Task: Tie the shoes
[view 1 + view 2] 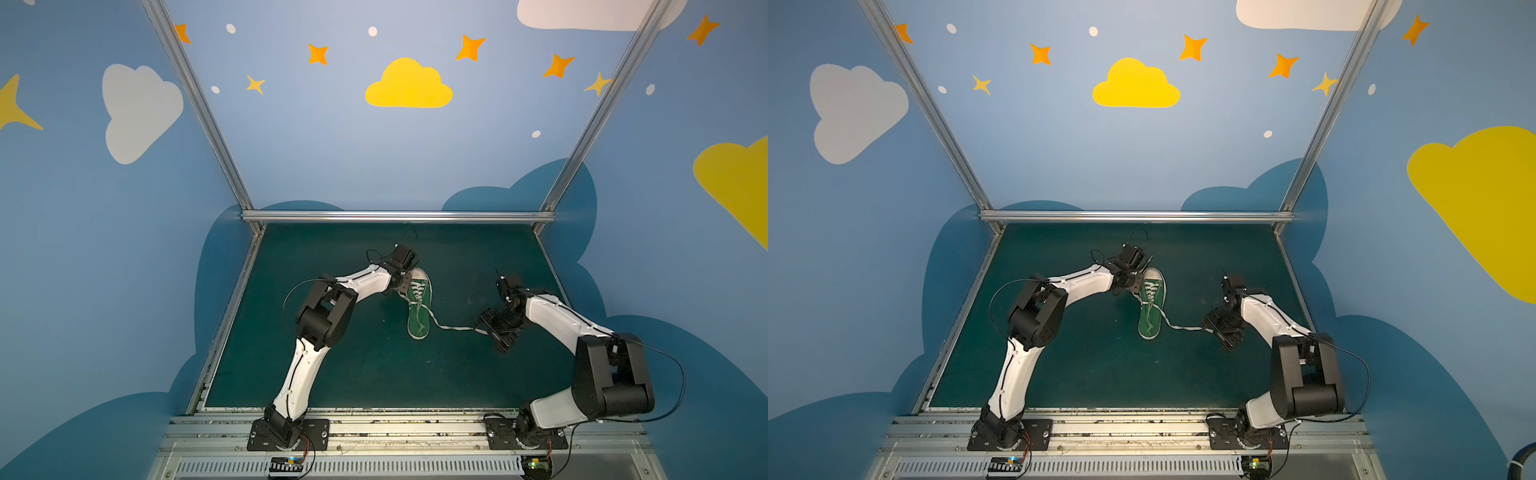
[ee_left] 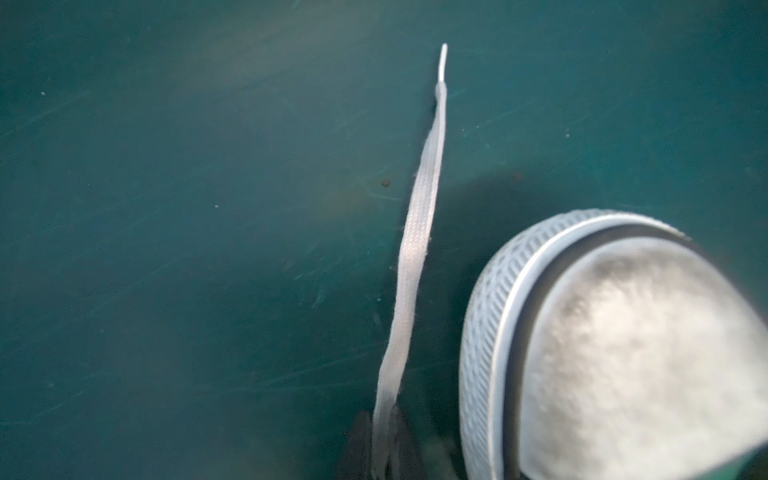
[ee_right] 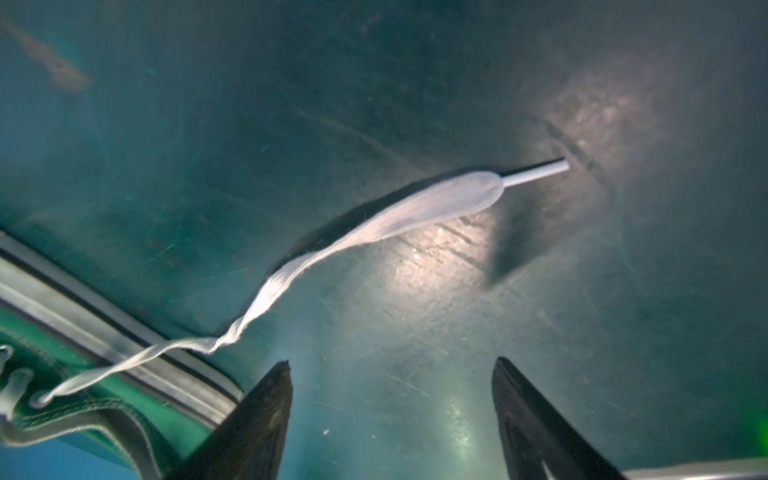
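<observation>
The shoe [image 1: 419, 307] [image 1: 1152, 303], a small green sneaker with a white toe cap, lies mid-mat with its toe pointing away. My left gripper [image 1: 401, 286] [image 1: 1133, 284] sits at the toe's left side. It is shut on a white lace [image 2: 415, 249] that runs out flat over the mat beside the toe cap [image 2: 623, 353]; the fingertips [image 2: 361, 436] pinch it. The other lace [image 1: 453, 328] [image 3: 415, 212] trails right from the eyelets to my right gripper [image 1: 494, 328] [image 3: 392, 361]. That gripper is open just above the mat, the lace's end lying beyond its fingers [image 3: 266, 415].
The dark green mat [image 1: 374, 374] is fenced by an aluminium rail [image 1: 399, 216] at the back and side rails. Painted blue walls stand behind. Both arm bases are bolted on the front rail [image 1: 395, 428]. The left arm's elbow [image 1: 324, 316] rises left of the shoe.
</observation>
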Available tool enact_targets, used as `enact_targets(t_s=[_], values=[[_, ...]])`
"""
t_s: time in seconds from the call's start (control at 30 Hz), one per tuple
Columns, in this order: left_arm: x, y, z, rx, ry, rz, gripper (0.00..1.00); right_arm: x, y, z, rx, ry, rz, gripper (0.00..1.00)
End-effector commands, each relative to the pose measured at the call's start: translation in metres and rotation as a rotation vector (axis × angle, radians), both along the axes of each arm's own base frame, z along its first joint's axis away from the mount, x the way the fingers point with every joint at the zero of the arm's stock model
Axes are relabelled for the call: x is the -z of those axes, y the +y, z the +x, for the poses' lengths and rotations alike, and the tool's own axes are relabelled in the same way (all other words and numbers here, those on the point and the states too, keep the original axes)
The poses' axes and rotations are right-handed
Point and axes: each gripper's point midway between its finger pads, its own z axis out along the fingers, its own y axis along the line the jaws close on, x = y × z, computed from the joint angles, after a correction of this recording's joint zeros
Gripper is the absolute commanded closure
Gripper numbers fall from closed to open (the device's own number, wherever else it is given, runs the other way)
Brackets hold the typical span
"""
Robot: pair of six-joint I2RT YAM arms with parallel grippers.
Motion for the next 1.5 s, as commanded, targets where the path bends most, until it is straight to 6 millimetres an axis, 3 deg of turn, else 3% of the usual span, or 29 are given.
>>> enact_targets(t_s=[0.0, 0.23, 0.5, 0.77, 1.03, 1.2, 1.4, 1.47], values=[[-0.002, 0.006, -0.008, -0.011, 0.017, 0.003, 0.92, 0.002, -0.002, 0.004, 0.028, 0.009, -0.019, 0.26], [-0.033, 0.008, -0.013, -0.041, -0.029, -0.07, 0.95, 0.001, 0.007, 0.016, 0.016, 0.0, -0.02, 0.31], [-0.053, 0.015, -0.027, -0.073, -0.028, -0.137, 0.95, 0.006, 0.012, 0.028, 0.016, 0.004, -0.046, 0.38], [-0.06, 0.036, -0.038, -0.132, -0.024, -0.159, 0.95, 0.011, 0.011, 0.046, 0.018, -0.001, -0.074, 0.44], [-0.059, 0.039, -0.062, -0.176, 0.023, -0.263, 0.95, 0.023, 0.009, 0.046, 0.006, 0.027, -0.098, 0.51], [-0.058, 0.047, -0.078, -0.206, 0.037, -0.282, 0.96, 0.03, 0.009, 0.045, -0.006, 0.04, -0.098, 0.64], [-0.06, 0.055, -0.095, -0.224, 0.055, -0.291, 0.96, 0.024, 0.014, 0.049, -0.024, 0.016, -0.078, 0.98], [-0.059, 0.059, -0.101, -0.237, 0.065, -0.299, 0.96, 0.017, 0.015, 0.053, -0.039, -0.018, -0.072, 1.0]])
